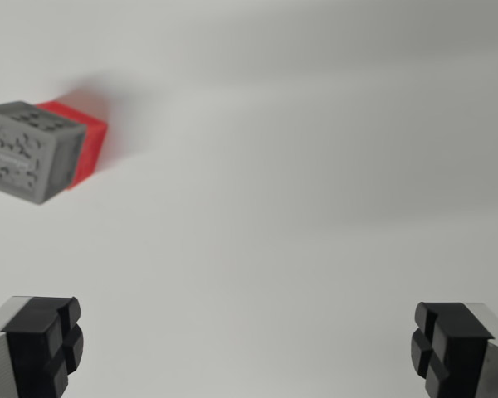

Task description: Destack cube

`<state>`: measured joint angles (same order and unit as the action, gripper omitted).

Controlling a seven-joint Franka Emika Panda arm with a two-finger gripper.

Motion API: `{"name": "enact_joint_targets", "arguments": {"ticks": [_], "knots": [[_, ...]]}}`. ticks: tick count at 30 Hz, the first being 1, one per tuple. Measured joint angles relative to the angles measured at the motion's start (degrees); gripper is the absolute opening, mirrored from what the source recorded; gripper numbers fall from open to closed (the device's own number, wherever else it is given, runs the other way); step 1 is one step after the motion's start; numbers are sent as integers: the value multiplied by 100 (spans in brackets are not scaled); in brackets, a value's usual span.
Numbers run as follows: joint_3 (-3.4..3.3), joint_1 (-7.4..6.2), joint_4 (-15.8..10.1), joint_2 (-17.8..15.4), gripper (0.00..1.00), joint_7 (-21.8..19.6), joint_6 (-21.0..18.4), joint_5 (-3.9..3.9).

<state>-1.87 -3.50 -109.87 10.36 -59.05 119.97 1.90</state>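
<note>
Two cubes: we count a grey cube (pixel 26 151) and a red cube (pixel 90 145), both at the wrist view's left, in the upper half of the frame.
Grey cube: we log it as nearest the camera of the pair, its faces covered in a dark speckled pattern, slightly blurred, its left side cut by the frame edge.
Red cube: we see only a strip of it, showing past the top and right side of the grey cube; the two appear to touch, and the grey one covers most of it. We read the grey as sitting on the red, though this angle does not settle it fully.
Shadow: we note a soft reddish-grey shade on the surface just above and to the right of the red cube.
Surface: we record a plain white table (pixel 282 191) filling the rest of the view.
Containers: we list none in view; both cubes rest in the open on the table.
Gripper (pixel 249 348): we find it spread wide, one black finger pad (pixel 46 344) at the lower left corner and the other at the lower right corner, with bare table between them and nothing pinched.
Cubes relative to gripper: we place the pair well apart from the pads, up and toward the wrist view's left, roughly above the left pad and outside the gap between the two.
</note>
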Motion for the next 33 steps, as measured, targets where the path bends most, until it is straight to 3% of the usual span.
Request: {"name": "enact_joint_targets", "arguments": {"ticks": [17,33], "knots": [[50,-424,49,350,100,-1042,300,-25],[60,-905,306,845,100,-2158,548,-48]]}}
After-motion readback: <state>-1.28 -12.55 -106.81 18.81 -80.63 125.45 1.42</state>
